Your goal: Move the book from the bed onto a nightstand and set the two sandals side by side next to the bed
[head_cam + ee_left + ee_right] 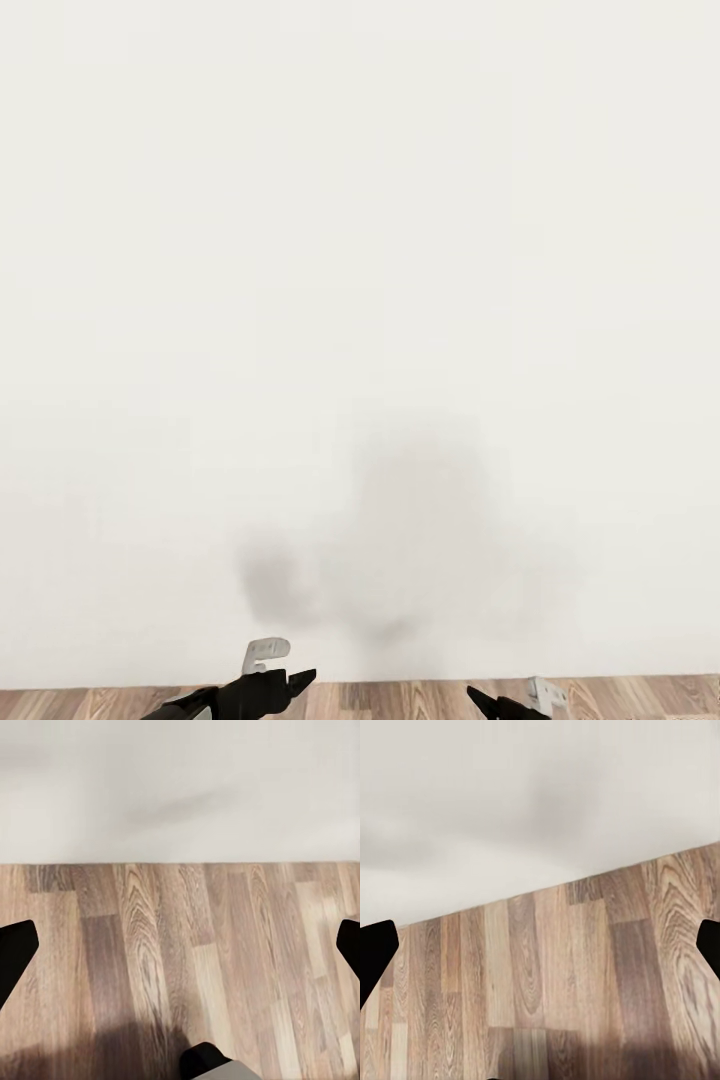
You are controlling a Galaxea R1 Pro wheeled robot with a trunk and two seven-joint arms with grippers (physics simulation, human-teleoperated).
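I am facing a blank white wall (pixel 360 300) at close range, and the book, the bed, the nightstand and the sandals are out of view. My left gripper (pixel 300 682) pokes in at the lower edge of the head view, pointing toward the wall. My right gripper (pixel 478 697) sits beside it, lower in the picture. In the left wrist view the dark fingertips (pixel 15 952) stand far apart over bare floor: open, holding nothing. In the right wrist view the fingertips (pixel 375 952) are spread just as wide with nothing between them.
The wall meets a brown wood-plank floor (pixel 400 700) just ahead of both grippers. The same wall-floor seam shows in the left wrist view (pixel 180 862) and the right wrist view (pixel 540 892). Soft grey shadows of my arms (pixel 400 540) fall on the wall.
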